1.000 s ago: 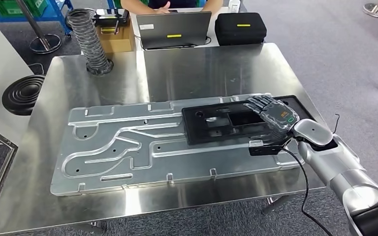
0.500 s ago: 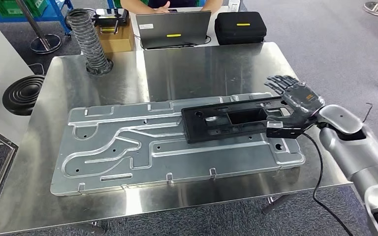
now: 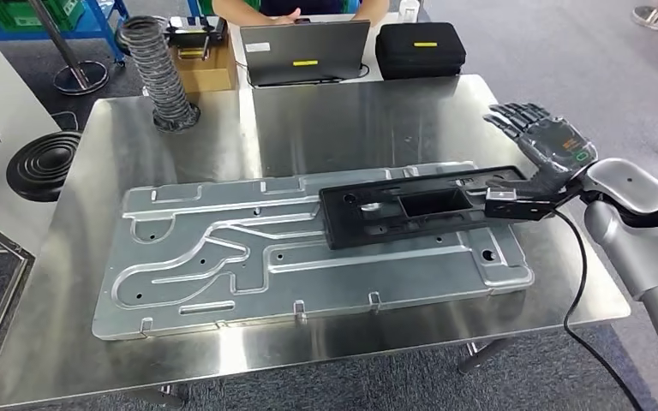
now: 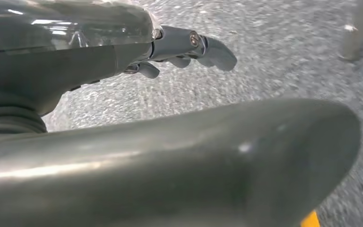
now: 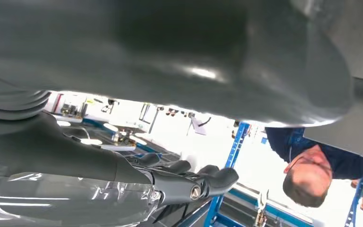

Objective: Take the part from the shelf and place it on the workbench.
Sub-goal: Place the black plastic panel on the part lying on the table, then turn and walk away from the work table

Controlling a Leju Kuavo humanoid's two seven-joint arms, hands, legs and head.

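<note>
The black rectangular part [image 3: 420, 214] lies flat on the right end of a large grooved aluminium plate [image 3: 223, 257], which rests on the steel workbench [image 3: 351, 120]. My right hand [image 3: 544, 145] hovers off the part's right end, raised above the table, fingers spread and holding nothing. In the right wrist view the same hand [image 5: 179, 182] shows its fingers stretched out with nothing in them. My left hand [image 4: 179, 47] hangs over grey floor in the left wrist view, fingers out and free.
Across the bench sits a person [image 3: 296, 10] behind a laptop [image 3: 304, 51], with a black case [image 3: 420, 47] beside it. A ribbed hose [image 3: 156, 73] stands at the far left corner. A black cable [image 3: 578, 282] hangs from my right wrist past the table edge.
My right hand has lifted off the black part and swung right and farther away, fingers still spread. The part stays on the plate.
</note>
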